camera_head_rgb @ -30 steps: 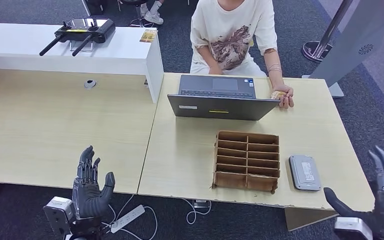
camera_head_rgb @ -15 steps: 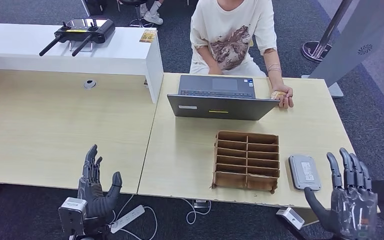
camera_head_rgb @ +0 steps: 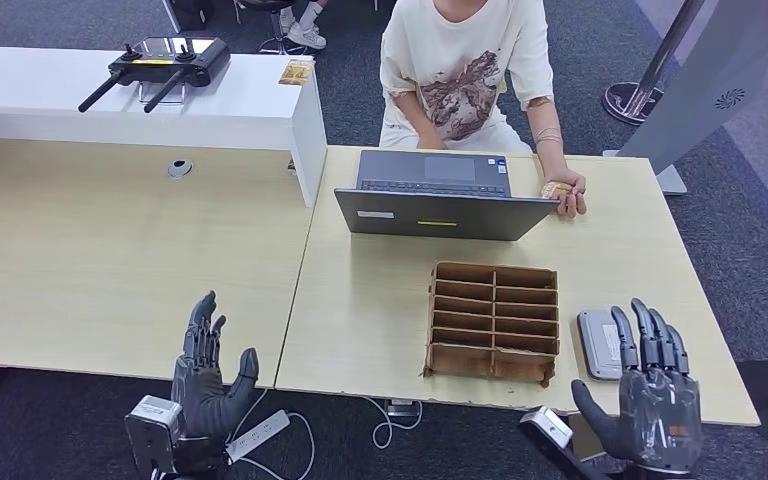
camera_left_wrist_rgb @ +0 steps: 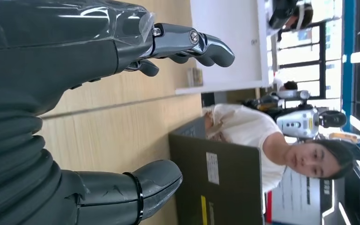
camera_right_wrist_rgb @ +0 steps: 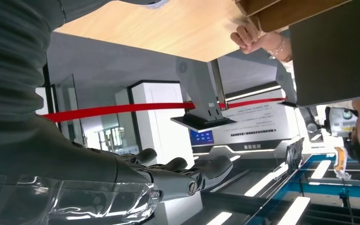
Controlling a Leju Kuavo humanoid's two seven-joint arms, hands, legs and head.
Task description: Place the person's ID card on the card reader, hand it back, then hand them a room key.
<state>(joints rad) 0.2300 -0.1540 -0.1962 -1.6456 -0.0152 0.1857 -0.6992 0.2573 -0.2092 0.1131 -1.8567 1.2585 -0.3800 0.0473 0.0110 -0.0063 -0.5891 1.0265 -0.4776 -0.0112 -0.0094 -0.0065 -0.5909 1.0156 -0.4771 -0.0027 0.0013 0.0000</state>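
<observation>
— Reaching for the ID card (camera_head_rgb: 556,189) comes first, I'd judge. Where is it?

— At one o'clock on the desk (camera_head_rgb: 380,300), pinched in the person's hand (camera_head_rgb: 568,192) just beside the right corner of the laptop (camera_head_rgb: 438,195). It looks small and tan; I can't read it.

— And the robot's hands?

— Both hold nothing. The right hand (camera_head_rgb: 650,395) stands upright at five o'clock with fingers spread, its fingertips overlapping the near edge of the grey card reader (camera_head_rgb: 600,343). The left hand (camera_head_rgb: 205,375) is raised at seven o'clock off the desk's front edge, fingers apart, thumb out.

— So how should the right hand go?

— Forward past the reader and the cardboard slot organiser (camera_head_rgb: 495,322), staying to their right so it brushes neither. Palm offered, fingers kept apart until the card lies between thumb and finger, then a light pinch; a thin card slips easily. I see no room key; the organiser's slots look empty from above, though I can't be sure.

— Do the wrist cameras add anything?

— The right wrist view catches the person's hand resting at the desk edge with a bracelet, next to the laptop's lid. The left wrist view shows the laptop's back with its sticker, and the left hand's thumb and fingers well parted. The head view alone lays out reader, organiser and both hands together.
</observation>
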